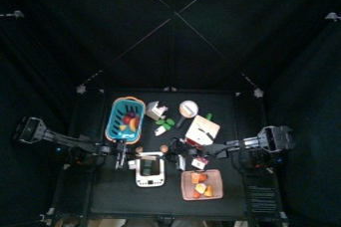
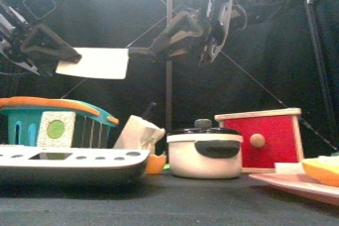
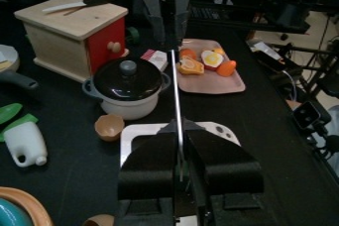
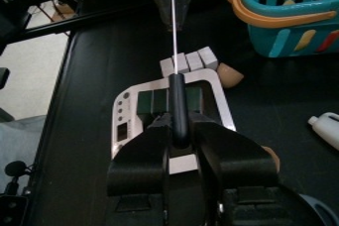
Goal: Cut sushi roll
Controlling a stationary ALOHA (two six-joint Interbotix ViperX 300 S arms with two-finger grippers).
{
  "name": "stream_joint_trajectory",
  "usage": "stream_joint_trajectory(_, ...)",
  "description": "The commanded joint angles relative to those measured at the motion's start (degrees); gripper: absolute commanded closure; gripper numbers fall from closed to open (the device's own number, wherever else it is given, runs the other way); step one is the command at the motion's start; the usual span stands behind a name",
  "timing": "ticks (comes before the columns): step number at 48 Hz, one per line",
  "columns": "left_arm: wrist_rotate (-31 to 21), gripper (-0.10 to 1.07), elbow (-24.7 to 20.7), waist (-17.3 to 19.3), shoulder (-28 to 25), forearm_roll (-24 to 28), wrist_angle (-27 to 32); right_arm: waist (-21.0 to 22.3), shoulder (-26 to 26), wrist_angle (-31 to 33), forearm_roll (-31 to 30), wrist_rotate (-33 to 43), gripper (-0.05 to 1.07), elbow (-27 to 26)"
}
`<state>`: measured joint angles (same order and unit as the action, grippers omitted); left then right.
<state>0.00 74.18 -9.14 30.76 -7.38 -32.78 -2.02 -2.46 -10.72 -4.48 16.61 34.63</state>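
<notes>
The left gripper (image 3: 176, 143) is pressed tight on a white flat-bladed knife (image 2: 99, 63), held high on the left. The right gripper (image 4: 172, 111) pinches a thin dark-handled blade (image 4: 175, 32). The white segmented sushi roll (image 4: 196, 61) lies just left of the white flat electronic device (image 4: 149, 111).

The knife (image 2: 99, 63), its broad white blade upright, hangs above the table.

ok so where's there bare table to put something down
Bare black table at back right, behind the red-fronted wooden box, and front left, beside the white flat device. Crowded mid-table, from the teal plastic basket to the pink plate of orange pieces.
</notes>
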Motion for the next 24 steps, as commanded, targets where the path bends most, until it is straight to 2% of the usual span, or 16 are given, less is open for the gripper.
stream_joint_trajectory(1,0.09,0.53,-0.7,0.09,-0.09,-0.09,-0.26,0.18,-0.79,-0.44,0.09,-0.09,0.52,-1.76)
stream_joint_trajectory(15,0.26,0.53,-0.44,0.88,-0.35,-0.09,2.37,-0.26,1.58,-0.44,0.18,0.0,0.52,-1.41)
stream_joint_trajectory(24,0.35,0.53,-0.53,1.76,-3.6,0.18,3.43,-0.26,3.43,-0.26,0.18,0.0,0.52,-1.93)
